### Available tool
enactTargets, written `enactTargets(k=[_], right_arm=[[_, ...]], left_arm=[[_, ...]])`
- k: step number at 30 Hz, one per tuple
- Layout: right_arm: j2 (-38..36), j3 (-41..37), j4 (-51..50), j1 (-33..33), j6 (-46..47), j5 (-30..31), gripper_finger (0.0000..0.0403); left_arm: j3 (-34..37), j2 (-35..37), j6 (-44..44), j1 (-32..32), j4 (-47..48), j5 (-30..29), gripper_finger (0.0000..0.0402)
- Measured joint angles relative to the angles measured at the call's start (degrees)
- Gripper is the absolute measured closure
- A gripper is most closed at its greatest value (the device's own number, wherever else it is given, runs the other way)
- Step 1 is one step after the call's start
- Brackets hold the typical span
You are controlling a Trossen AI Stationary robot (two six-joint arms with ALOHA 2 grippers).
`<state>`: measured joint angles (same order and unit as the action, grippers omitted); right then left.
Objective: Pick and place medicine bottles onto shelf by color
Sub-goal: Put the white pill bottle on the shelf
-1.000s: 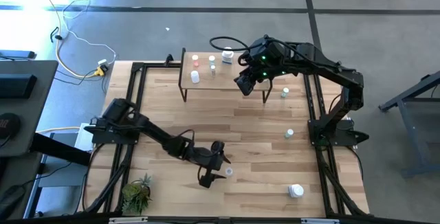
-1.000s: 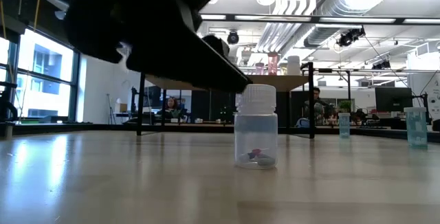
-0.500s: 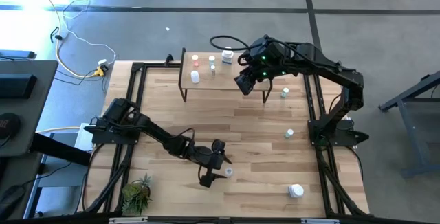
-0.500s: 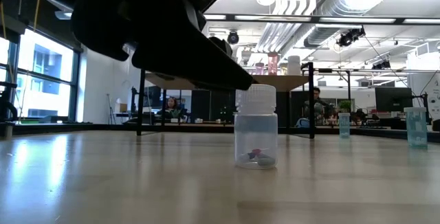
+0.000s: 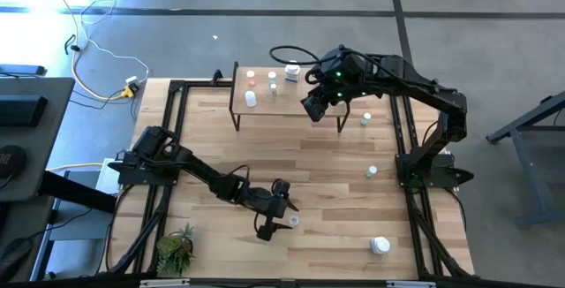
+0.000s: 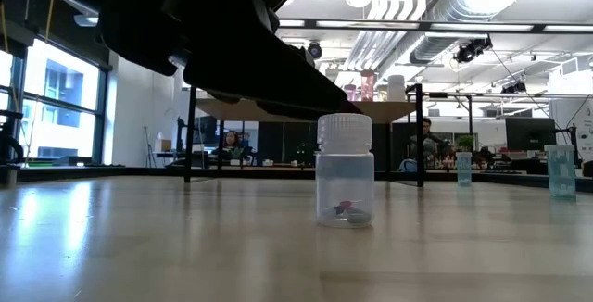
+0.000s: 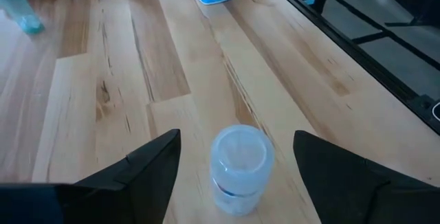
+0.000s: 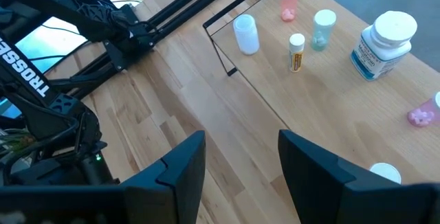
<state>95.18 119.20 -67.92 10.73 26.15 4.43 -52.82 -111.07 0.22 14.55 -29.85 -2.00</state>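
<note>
Pale wooden planks are forming the worktop (image 5: pixel 309 160), framed by black rails. Near its front edge the left hand (image 7: pixel 237 159) is hovering low with its fingers (image 7: pixel 148 165) spread wide, and a small clear plastic bottle with a white cap (image 7: pixel 238 169) is standing upright between them, not yet gripped; from table height the same bottle (image 6: pixel 345 169) is showing a few bits at its bottom. Farther out, the right hand (image 8: pixel 240 152) is hanging over the low wooden shelf on black legs (image 5: pixel 265 89) at the worktop's far side, fingers parted and holding nothing visible. Several small bottles (image 8: pixel 297 51) and a larger white one (image 8: pixel 383 44) are standing on that shelf. More bottles (image 5: pixel 372 172) are sitting on the worktop's right side.
</note>
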Motion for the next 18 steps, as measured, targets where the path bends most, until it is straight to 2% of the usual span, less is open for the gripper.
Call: enactTargets(k=[10, 18], right_arm=[[0.00, 0.00, 0.01, 0.01, 0.02, 1.55, 0.0229], [0.00, 0.00, 0.00, -0.01, 1.49, 1.53, 0.0229]], left_arm=[[0.00, 0.00, 1.92, -0.30, 0.04, 1.41, 0.0195], [0.00, 0.00, -0.02, -2.21, 0.24, 3.28, 0.0193]])
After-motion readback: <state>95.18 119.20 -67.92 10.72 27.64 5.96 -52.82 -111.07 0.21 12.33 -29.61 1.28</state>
